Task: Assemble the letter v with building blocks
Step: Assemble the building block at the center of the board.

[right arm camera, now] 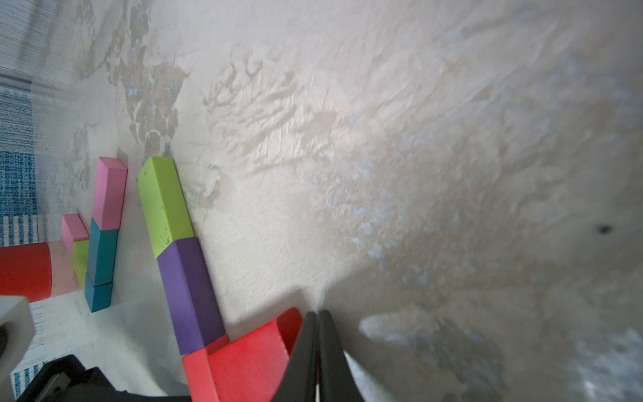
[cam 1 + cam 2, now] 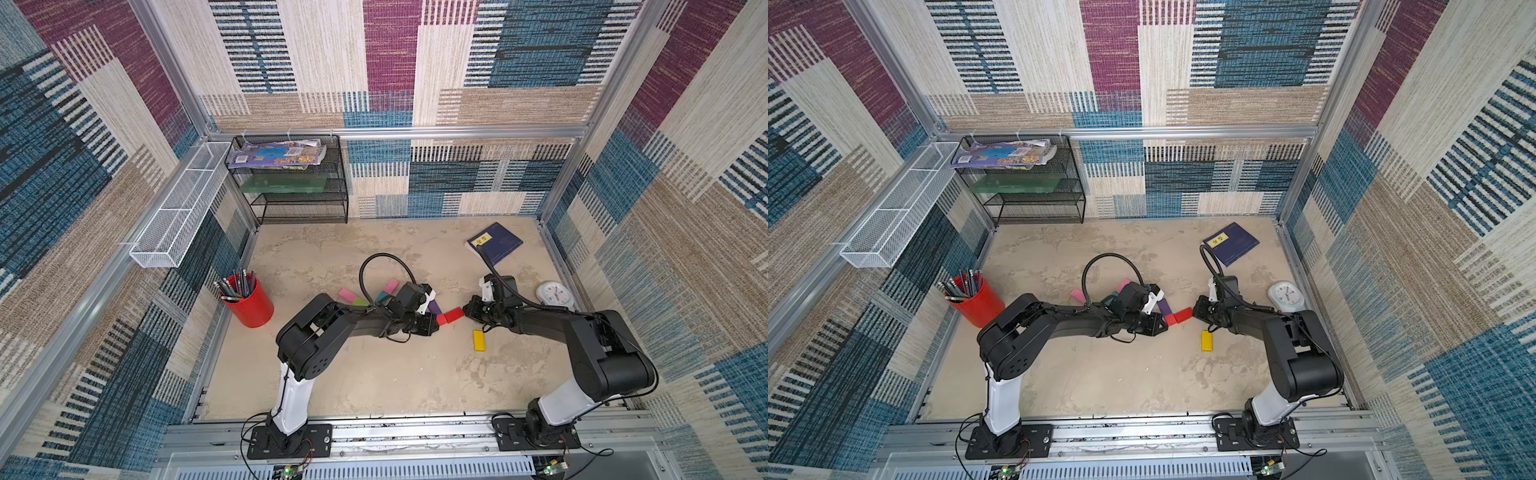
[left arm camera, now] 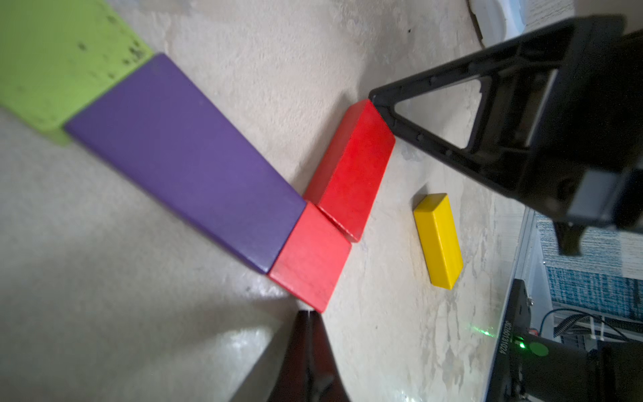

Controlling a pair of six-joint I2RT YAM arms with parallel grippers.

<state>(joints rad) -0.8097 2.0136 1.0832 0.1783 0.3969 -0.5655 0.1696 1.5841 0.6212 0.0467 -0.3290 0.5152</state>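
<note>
Four blocks make up the letter v (image 3: 278,222) so far, lying flat mid-table between the two grippers. A scuffed lime green block (image 3: 62,69), cut off by the frame edge, butts against a long purple block (image 3: 188,160). The purple one meets a small red square block (image 3: 311,257) at the point, and a longer red block (image 3: 351,167) angles away from there. All are matte-painted with crisp edges.

The left gripper (image 3: 308,315) is pressed closed and holds nothing. Its tips sit at the square's corner, but contact is too blurred to judge. The right gripper (image 1: 317,315), likewise closed and empty, touches the longer red block's far end. A yellow block (image 3: 438,240) lies apart, near that gripper.

In both top views the left arm hides part of the pink, teal and green blocks of another v. The dark blue book (image 2: 494,243) carries a yellow label whose writing is unreadable.
</note>
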